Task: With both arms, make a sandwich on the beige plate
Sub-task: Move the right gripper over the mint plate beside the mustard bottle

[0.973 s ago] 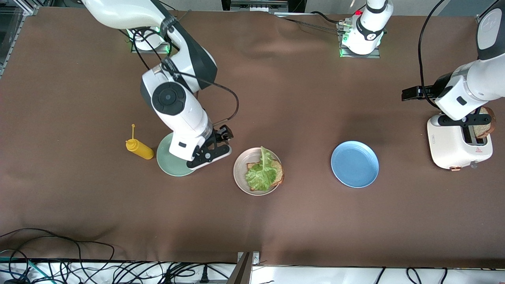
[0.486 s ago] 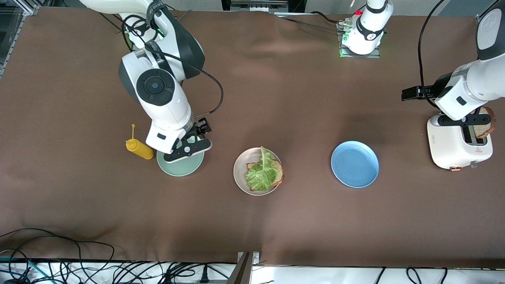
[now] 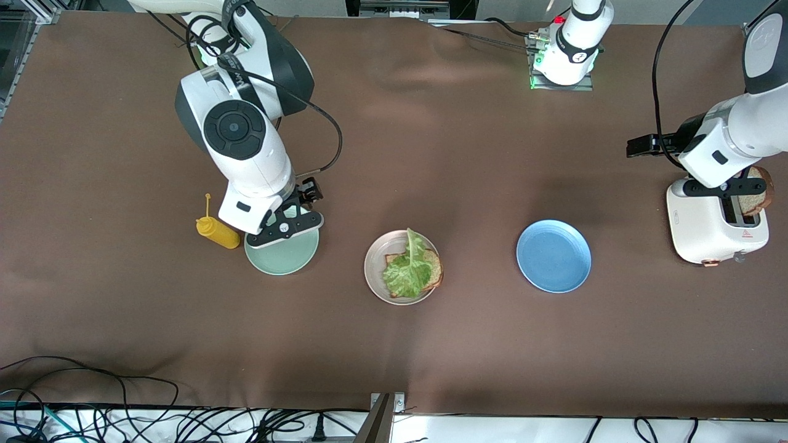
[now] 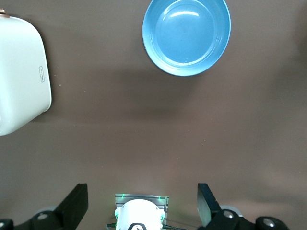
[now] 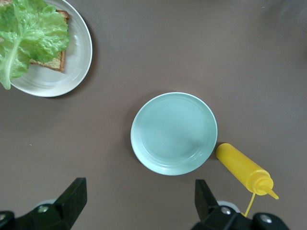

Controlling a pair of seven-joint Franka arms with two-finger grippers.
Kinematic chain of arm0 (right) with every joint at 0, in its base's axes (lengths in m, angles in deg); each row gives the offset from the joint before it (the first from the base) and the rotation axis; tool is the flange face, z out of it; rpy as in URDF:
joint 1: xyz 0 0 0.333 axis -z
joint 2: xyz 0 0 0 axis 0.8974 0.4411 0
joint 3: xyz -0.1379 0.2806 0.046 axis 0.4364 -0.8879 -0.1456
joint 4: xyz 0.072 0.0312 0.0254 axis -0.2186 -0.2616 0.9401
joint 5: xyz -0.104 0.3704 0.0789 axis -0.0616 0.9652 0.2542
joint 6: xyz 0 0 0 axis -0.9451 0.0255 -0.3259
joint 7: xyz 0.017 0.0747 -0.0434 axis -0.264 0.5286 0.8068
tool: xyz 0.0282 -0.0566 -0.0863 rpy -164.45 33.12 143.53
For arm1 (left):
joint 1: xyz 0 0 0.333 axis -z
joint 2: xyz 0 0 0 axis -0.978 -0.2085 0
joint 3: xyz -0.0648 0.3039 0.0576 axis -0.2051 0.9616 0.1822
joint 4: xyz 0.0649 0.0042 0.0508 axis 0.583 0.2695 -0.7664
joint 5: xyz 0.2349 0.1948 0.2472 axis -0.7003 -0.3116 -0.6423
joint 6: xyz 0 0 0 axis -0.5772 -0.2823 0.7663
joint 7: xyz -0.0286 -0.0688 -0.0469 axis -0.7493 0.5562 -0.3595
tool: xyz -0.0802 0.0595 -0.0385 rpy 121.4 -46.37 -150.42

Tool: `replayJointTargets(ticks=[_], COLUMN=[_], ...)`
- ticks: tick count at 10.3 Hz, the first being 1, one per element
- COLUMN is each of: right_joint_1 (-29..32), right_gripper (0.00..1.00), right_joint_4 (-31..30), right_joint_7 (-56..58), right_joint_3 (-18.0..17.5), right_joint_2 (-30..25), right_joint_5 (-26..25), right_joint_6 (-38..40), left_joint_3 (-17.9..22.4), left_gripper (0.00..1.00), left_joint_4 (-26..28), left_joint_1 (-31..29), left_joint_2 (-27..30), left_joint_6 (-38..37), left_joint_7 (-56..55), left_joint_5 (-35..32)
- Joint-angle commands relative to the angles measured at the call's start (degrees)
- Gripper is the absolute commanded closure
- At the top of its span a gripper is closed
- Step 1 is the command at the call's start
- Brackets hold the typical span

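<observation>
The beige plate (image 3: 373,268) sits mid-table and carries one brown bread slice (image 3: 434,268) with a green lettuce leaf (image 3: 406,271) lying on top. In the right wrist view the beige plate (image 5: 79,62), the bread (image 5: 56,60) and the lettuce (image 5: 29,31) show at a corner. My right gripper (image 3: 286,229) (image 5: 139,203) hangs open and empty over the rim of the mint-green plate (image 3: 283,255). Over the white toaster (image 3: 702,227) my left gripper (image 3: 726,187) (image 4: 142,206) is open and empty. A second bread slice (image 3: 756,195) sticks out of the toaster.
A yellow squeeze bottle (image 3: 217,232) (image 5: 242,167) lies beside the mint-green plate (image 5: 173,133), toward the right arm's end. An empty blue plate (image 3: 554,256) (image 4: 187,36) lies between the beige plate and the toaster (image 4: 19,81). Cables run along the table's near edge.
My right arm has swung away from the beige plate, toward its own base, and its gripper now hangs over the mint-green plate's rim. The left arm has not moved.
</observation>
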Motion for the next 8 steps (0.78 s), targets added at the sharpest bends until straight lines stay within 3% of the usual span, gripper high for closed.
replayJointTargets(ticks=[1, 5, 8], right_joint_1=[0.2, 0.2, 0.3], right_gripper=[0.00, 0.00, 0.00], right_joint_4=[-1.7, -3.8, -16.3], right_joint_7=[0.7, 2.3, 12.8], right_joint_3=[0.0, 1.4, 7.2], right_joint_2=[-2.0, -3.4, -14.7], right_joint_5=[-0.5, -0.3, 1.0], right_joint_6=[0.9, 0.8, 0.7], left_joint_3=[-0.1, -0.1, -0.1], left_gripper=[0.00, 0.00, 0.00], left_joint_4=[0.2, 0.2, 0.2], left_joint_1=[0.0, 0.1, 0.1], left_joint_2=[0.5, 0.4, 0.5], left_joint_6=[-0.2, -0.2, -0.2], left_joint_7=[0.5, 0.5, 0.5], left_joint_5=[-1.4, -1.3, -1.3])
